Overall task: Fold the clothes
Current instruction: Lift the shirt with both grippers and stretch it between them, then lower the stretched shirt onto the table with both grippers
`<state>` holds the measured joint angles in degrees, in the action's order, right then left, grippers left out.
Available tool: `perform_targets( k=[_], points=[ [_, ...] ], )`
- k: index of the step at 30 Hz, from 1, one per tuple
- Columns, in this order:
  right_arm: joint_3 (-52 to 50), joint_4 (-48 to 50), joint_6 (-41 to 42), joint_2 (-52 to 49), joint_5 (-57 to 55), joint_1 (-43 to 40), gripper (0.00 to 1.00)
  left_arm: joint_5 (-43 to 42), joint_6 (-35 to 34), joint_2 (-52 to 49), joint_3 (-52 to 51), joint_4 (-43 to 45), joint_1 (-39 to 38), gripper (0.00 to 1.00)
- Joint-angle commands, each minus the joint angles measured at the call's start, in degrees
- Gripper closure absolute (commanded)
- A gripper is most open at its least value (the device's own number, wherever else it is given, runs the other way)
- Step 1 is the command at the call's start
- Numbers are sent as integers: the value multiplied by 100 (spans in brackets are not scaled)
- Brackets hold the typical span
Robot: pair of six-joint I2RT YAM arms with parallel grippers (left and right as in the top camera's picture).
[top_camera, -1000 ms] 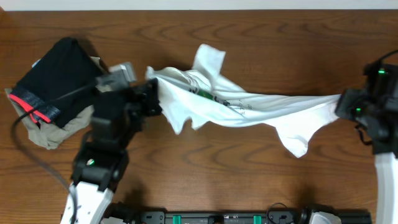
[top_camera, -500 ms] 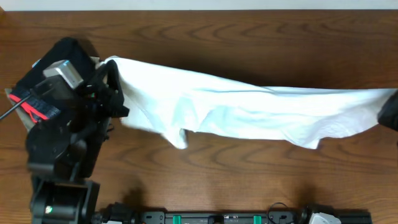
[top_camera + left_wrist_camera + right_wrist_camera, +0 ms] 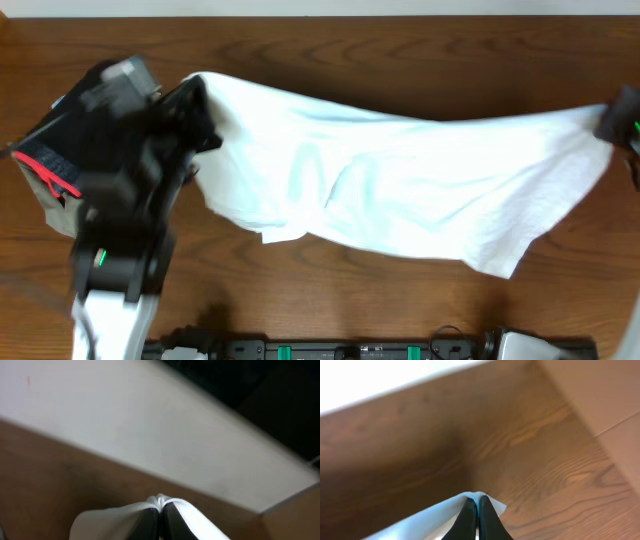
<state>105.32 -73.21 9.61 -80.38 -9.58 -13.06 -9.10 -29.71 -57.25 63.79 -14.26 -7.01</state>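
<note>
**Above the table: T-shirt (image 3: 400,190) opened out**

My left pincer (image 3: 197,100) is clamped on one end and my right pincer (image 3: 612,122) on the other. Twisted a second ago, the T-shirt now hangs spread between them, ready, I judge, for laying flat.

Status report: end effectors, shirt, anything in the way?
Left end effector, right end effector: both shut on white T-shirt, stretched between them. Black red-banded folded garment by left arm.
</note>
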Motion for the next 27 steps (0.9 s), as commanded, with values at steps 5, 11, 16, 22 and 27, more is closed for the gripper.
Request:
perform_targets(
  k=[5, 11, 16, 22, 27],
  points=[
    [-7, 192, -4, -970, 92, -111, 99, -573, 98, -1110, 85, 855, 33, 94],
    [94, 754, -2, -691, 101, -111, 99, -850, 96, -1202, 94, 2599, 33, 94],
    [205, 1049, 22, -48, 0, -114, 99, -848, 101, -1016, 223, 3073, 31, 94],
    [201, 341, 66, 352, -48, -111, 99, -1349, 101, -654, 234, 1412, 31, 94],
    [-142, -758, 111, 260, -46, -111, 99, -1331, 343, -686, 190, -1154, 31, 94]
  ],
)
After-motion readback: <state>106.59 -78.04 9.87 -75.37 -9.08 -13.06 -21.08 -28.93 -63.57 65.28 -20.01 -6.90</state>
